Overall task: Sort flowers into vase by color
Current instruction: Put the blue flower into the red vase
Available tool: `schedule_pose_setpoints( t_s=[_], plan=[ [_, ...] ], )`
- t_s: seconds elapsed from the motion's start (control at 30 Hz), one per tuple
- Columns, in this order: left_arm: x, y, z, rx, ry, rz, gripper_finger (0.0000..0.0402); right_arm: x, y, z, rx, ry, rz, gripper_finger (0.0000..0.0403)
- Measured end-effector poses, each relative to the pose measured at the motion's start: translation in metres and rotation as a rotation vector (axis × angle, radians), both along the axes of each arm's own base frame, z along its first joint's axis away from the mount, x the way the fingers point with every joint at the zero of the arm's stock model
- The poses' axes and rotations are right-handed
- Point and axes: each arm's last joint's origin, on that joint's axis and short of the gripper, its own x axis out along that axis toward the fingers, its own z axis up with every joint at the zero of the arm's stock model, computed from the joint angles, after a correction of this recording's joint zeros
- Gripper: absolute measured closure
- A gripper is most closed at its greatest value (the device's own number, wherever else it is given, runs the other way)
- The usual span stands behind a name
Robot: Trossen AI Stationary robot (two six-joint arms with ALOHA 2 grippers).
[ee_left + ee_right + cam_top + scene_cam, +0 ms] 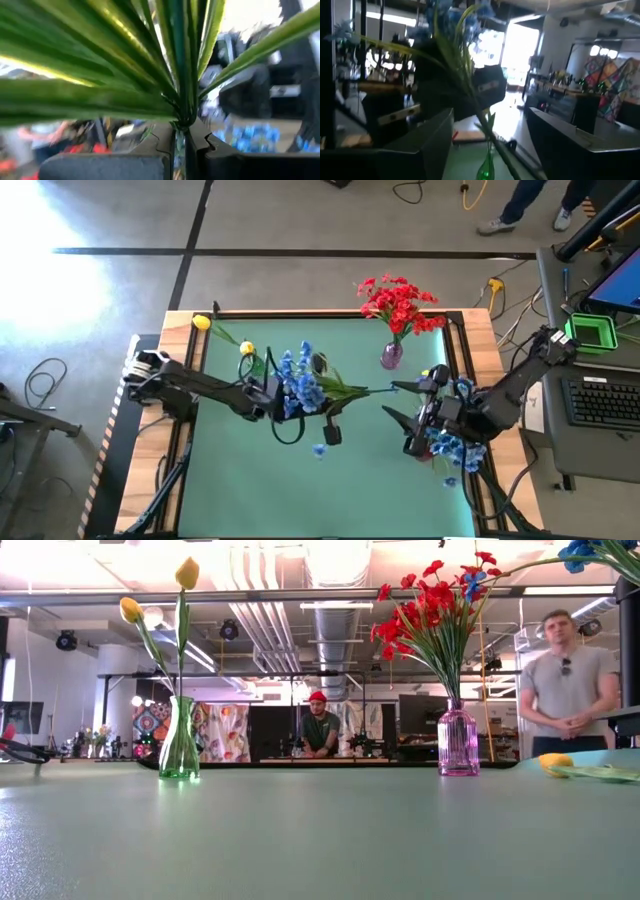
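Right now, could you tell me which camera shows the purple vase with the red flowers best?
The low view: the purple vase stands full height, unblocked. The high view shows it whole but smaller, under the red flowers. Neither wrist view shows it.

No text, label, brand, number or sign can be read in any view. The screen [618,280] at the high view's right edge and the colourful panels [215,732] in the room beyond show only shapes, no legible letters.

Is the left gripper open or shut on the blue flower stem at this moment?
Shut. In the left wrist view the left gripper has its two dark fingers pressed against the thin green stem of the blue flower, with no gap.
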Motion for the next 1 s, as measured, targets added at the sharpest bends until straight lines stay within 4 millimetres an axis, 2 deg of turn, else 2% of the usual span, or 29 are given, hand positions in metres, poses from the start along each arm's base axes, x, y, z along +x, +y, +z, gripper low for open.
schedule_pose_setpoints(
  t_s=[0.17,0.37,0.53,0.7,0.87,1.0],
  plan=[
    [-0.016,-0.004,0.001,-0.046,0.210,0.113,0.0402,0.002,0.002,0.002,-0.004,0.108,0.019,0.0134],
    [-0.023,-0.005,-0.010,-0.130,0.368,0.103,0.0402,0.008,0.004,0.012,-0.039,0.135,0.145,0.0120],
    [-0.015,-0.007,-0.020,-0.132,0.393,0.106,0.0402,0.031,0.008,0.008,-0.088,0.203,0.159,0.0114],
    [-0.009,-0.009,-0.019,-0.134,0.383,0.105,0.0401,0.053,0.007,0.005,-0.100,0.248,0.106,0.0107],
    [-0.008,-0.010,-0.020,-0.123,0.392,0.105,0.0401,0.064,-0.003,0.005,-0.053,0.270,0.064,0.0107],
    [-0.008,-0.010,-0.020,-0.128,0.387,0.104,0.0401,0.070,-0.009,0.003,-0.041,0.278,0.103,0.0115]
  ],
)
